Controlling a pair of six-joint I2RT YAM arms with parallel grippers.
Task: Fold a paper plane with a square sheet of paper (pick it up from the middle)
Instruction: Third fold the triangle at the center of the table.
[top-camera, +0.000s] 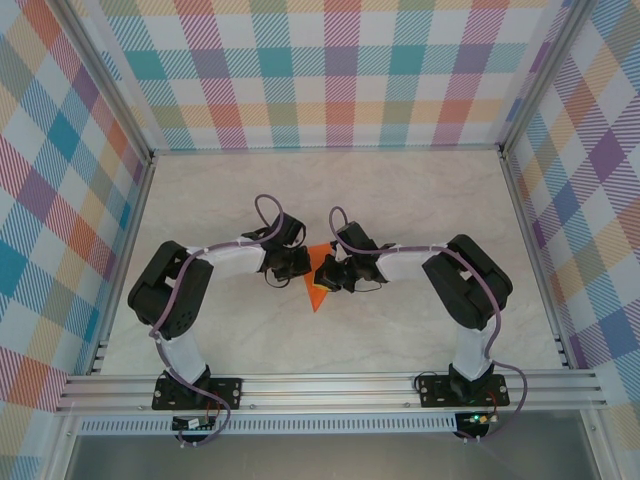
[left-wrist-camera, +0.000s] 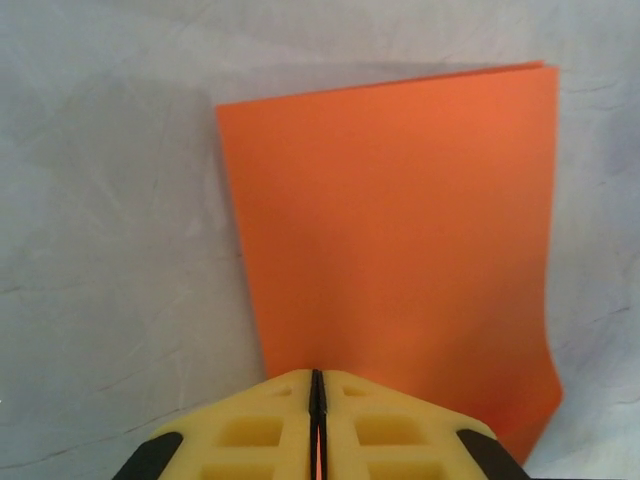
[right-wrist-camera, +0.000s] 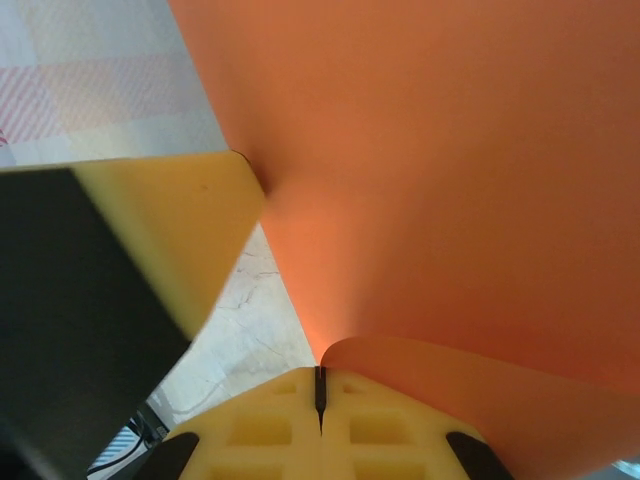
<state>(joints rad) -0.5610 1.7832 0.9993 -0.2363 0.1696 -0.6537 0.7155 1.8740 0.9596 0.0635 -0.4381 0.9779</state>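
orange paper sheet (top-camera: 318, 282) sitting between both grippers near table (top-camera: 250, 340) centre, low point aiming toward arm bases | left gripper (left-wrist-camera: 317, 400) pinching tight on sheet's near edge, fingers together | right gripper (right-wrist-camera: 320, 395) clamping sheet too, paper curling up over its fingers (right-wrist-camera: 400, 430) | plaid walls (top-camera: 340, 70) surrounding table

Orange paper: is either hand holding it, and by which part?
Both. The left hand pinches the orange paper by one edge; the right hand pinches a curled edge.
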